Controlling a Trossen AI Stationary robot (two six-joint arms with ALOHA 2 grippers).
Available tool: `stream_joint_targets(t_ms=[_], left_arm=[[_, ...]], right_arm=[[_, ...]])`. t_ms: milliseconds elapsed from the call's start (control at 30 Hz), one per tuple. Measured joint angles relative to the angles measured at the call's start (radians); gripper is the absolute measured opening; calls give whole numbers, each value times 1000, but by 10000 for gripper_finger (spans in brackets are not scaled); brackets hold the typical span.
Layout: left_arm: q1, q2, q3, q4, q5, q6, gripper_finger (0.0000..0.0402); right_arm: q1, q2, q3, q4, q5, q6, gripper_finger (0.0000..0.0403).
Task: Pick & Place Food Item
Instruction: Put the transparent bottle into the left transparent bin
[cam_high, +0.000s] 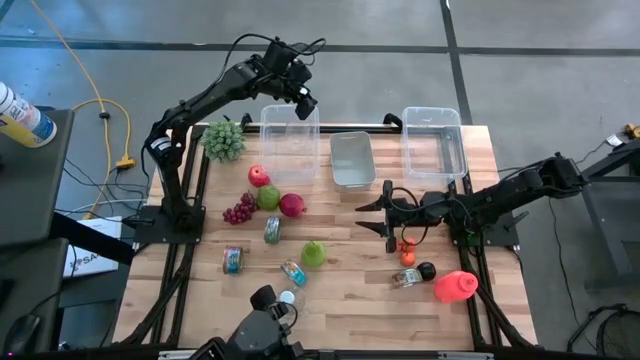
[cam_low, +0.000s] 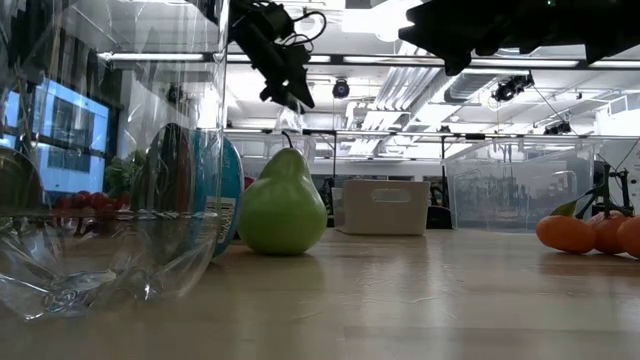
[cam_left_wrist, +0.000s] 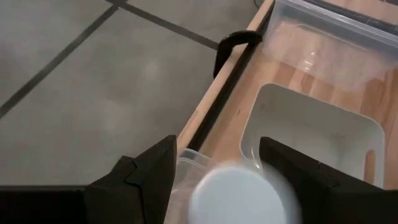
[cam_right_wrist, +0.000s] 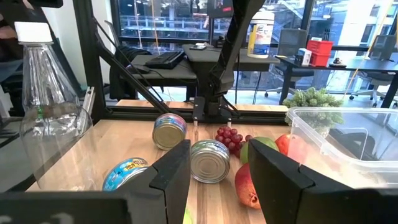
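My left gripper (cam_high: 305, 101) hangs open above the left clear bin (cam_high: 290, 140) at the table's far edge. In the left wrist view a blurred white round thing (cam_left_wrist: 241, 196) shows between its fingers, over that bin's rim (cam_left_wrist: 189, 159); what it is cannot be told. My right gripper (cam_high: 386, 217) stands open and level at the table's right middle, pointing left, with nothing between its fingers. On the table lie a green pear (cam_high: 313, 253), a red apple (cam_high: 259, 176), a green apple (cam_high: 268, 197), a pomegranate (cam_high: 292, 205), grapes (cam_high: 239, 210) and cans (cam_high: 272, 230). My left gripper has the white round thing (cam_left_wrist: 241, 196) between its fingers, which slant down from above the bin. A gap shows between the thing and one finger (cam_left_wrist: 155, 177). Whether the other finger (cam_left_wrist: 298, 180) touches it, I cannot tell.
A white bin (cam_high: 352, 160) and a second clear bin (cam_high: 433, 140) stand along the far edge. A green leafy plant stands at the far left. Oranges (cam_high: 407, 250), a red bottle (cam_high: 455, 286) and a clear plastic bottle (cam_right_wrist: 53, 118) lie near my right gripper.
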Motion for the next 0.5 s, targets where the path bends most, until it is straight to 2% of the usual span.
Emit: stream_joint_targets(t_ms=[500], left_arm=[[6,-3,0,9,-2,4,221]], right_arm=[[0,0,0,0,0,0,151]])
